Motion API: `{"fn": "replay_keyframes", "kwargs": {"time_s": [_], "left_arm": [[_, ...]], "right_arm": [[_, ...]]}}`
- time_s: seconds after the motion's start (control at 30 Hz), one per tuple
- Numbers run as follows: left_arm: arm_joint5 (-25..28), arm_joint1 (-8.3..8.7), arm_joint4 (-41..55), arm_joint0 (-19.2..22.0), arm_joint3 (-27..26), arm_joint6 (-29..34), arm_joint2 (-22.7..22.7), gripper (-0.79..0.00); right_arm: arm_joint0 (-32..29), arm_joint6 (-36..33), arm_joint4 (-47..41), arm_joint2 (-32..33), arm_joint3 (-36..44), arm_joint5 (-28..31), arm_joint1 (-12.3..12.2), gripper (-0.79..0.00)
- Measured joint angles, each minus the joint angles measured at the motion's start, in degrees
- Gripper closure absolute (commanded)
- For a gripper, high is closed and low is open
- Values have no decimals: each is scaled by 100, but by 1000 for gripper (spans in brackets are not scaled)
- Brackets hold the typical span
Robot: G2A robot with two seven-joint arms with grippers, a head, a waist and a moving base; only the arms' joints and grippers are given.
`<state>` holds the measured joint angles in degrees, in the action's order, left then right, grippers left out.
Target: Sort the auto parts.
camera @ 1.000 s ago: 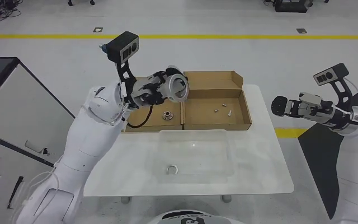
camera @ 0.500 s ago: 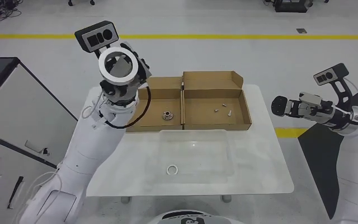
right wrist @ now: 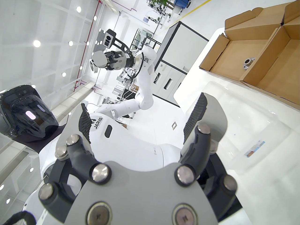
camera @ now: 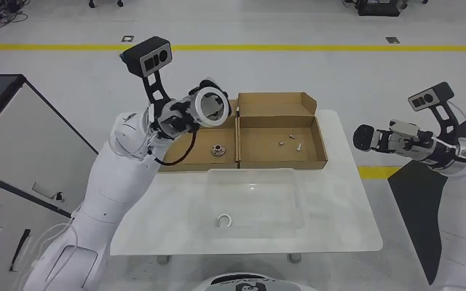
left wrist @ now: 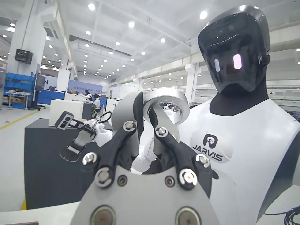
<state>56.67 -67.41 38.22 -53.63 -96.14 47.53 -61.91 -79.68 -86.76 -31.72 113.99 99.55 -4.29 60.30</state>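
Observation:
My left gripper [camera: 186,112] is raised above the far left corner of the cardboard box [camera: 277,163], shut on a large silver ring [camera: 197,102]. In the left wrist view one finger sits inside the ring [left wrist: 180,99] and the other outside its wall. A flanged metal part [camera: 218,150] lies in the box's left compartment, and small screws [camera: 291,138] lie in the right one. A small ring [camera: 224,220] rests in the clear bin [camera: 255,174]. My right gripper [camera: 360,137] hangs open beyond the table's right edge, holding nothing [right wrist: 140,118].
The white table [camera: 349,211] carries the box at the back and the clear bin in front. Bare tabletop lies right of the bin. A white cabinet [camera: 29,145] stands left of the table.
The left arm swung the ring from above the box up and away to the left, then came back toward the box's left corner. The right arm kept still.

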Motion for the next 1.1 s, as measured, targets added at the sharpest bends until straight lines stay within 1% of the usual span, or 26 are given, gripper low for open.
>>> {"fn": "replay_keyframes", "kwargs": {"time_s": [0.1,0.2,0.33,0.5,0.83,0.87,0.93,1.1], "left_arm": [[76,-24,302,-20,-59,-98,45,0],[129,-46,847,-27,-123,-123,108,0],[91,-63,1419,-17,-219,-82,145,0],[2,-62,1427,-2,-231,7,86,0],[-1,-60,1394,2,-232,7,75,0],[-25,-59,1369,-4,-239,-5,57,0],[-227,-42,1020,-23,-259,-12,-59,0],[-824,-2,-253,-99,-257,-43,-281,0]], "right_arm": [[0,0,0,0,0,0,0,-785],[0,0,0,0,0,0,0,-785],[0,0,0,0,0,0,0,-785],[0,0,0,0,0,0,0,-785],[0,0,0,0,0,0,0,-785],[0,0,0,0,0,0,0,-785],[0,0,0,0,0,0,0,-785],[0,0,0,0,0,0,0,-785]]}}
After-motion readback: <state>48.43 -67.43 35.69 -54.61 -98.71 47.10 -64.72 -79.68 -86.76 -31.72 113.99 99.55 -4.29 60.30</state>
